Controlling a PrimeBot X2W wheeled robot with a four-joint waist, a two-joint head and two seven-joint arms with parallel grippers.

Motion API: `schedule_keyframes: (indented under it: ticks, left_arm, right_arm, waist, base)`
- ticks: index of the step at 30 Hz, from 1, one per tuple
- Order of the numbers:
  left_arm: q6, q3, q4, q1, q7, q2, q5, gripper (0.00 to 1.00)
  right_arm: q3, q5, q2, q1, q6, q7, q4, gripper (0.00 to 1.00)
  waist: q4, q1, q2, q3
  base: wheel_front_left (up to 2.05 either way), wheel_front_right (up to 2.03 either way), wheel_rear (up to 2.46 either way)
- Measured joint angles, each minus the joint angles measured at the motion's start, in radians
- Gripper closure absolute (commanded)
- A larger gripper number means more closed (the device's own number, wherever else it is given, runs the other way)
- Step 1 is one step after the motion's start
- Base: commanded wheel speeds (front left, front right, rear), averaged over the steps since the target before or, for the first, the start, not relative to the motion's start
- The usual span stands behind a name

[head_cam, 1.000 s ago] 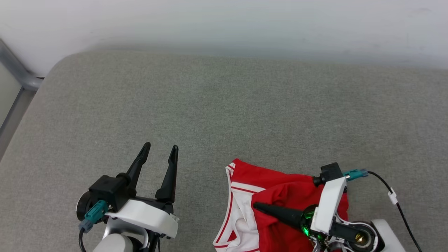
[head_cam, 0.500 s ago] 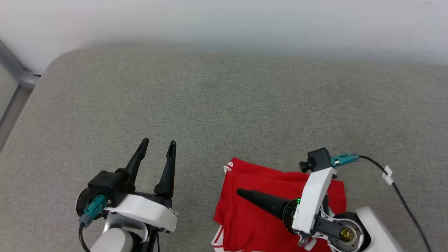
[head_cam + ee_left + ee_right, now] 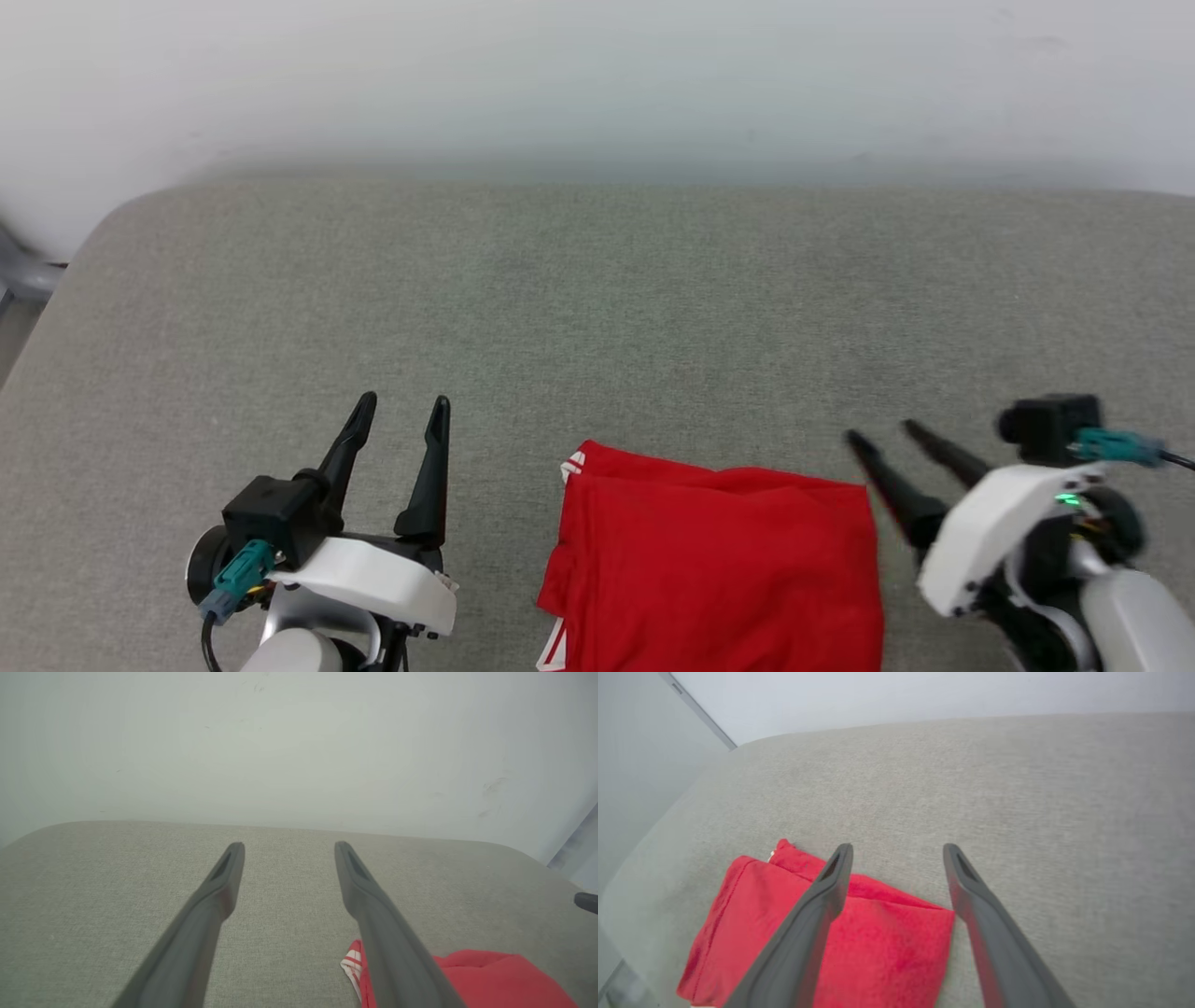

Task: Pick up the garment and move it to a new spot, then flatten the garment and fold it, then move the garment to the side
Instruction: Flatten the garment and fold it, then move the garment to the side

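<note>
Your right pincer (image 3: 879,431) has let go and pulled back to the lower right, jaws wide; the left pincer (image 3: 403,401) waits wide at lower left. The garment (image 3: 719,569) lies folded at bottom centre of the surface (image 3: 597,308), so only the sideways move looks left.

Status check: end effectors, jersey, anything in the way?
Left end effector open, empty. Right end effector open, beside jersey. Jersey folded on cushion. No obstruction seen.
</note>
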Motion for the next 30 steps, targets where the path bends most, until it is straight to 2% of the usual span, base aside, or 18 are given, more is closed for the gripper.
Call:
schedule_keyframes:
  ticks: [5, 9, 16, 22, 30]
  left_arm:
    - [0.006, 0.006, 0.014, 0.017, 0.0, 0.006, 0.006, 0.0]
    - [0.013, 0.014, 0.022, 0.038, -0.001, 0.007, 0.007, 0.0]
    - [0.027, 0.04, 0.036, 0.083, -0.002, 0.005, 0.02, 0.0]
    - [0.03, 0.063, 0.034, 0.112, -0.003, 0.0, 0.04, 0.0]
    - [0.015, 0.08, 0.04, 0.119, -0.003, -0.015, 0.053, 0.0]
  right_arm:
    - [-0.193, -0.215, 0.021, 0.06, 0.0, -0.112, -0.056, 0.0]
    - [-0.281, -0.327, 0.072, 0.104, 0.0, -0.221, -0.126, 0.0]
    - [-0.311, -0.392, 0.128, 0.187, 0.0, -0.311, -0.193, 0.0]
    - [-0.299, -0.407, 0.158, 0.26, 0.0, -0.315, -0.231, 0.0]
    - [-0.291, -0.406, 0.174, 0.27, 0.0, -0.299, -0.249, 0.0]
  waist:
    - [-0.027, 0.0, 0.0, -0.023]
    - [-0.043, 0.0, 0.0, -0.043]
    - [-0.062, -0.0001, 0.0, -0.087]
    - [-0.07, -0.0001, 0.0, -0.103]
    - [-0.071, -0.0001, 0.0, -0.105]
  base:
    - [0.0, 0.0, 0.0]
    - [0.0, 0.0, 0.0]
    - [0.0, 0.0, 0.0]
    - [0.0, 0.0, 0.0]
    - [0.0, 0.0, 0.0]
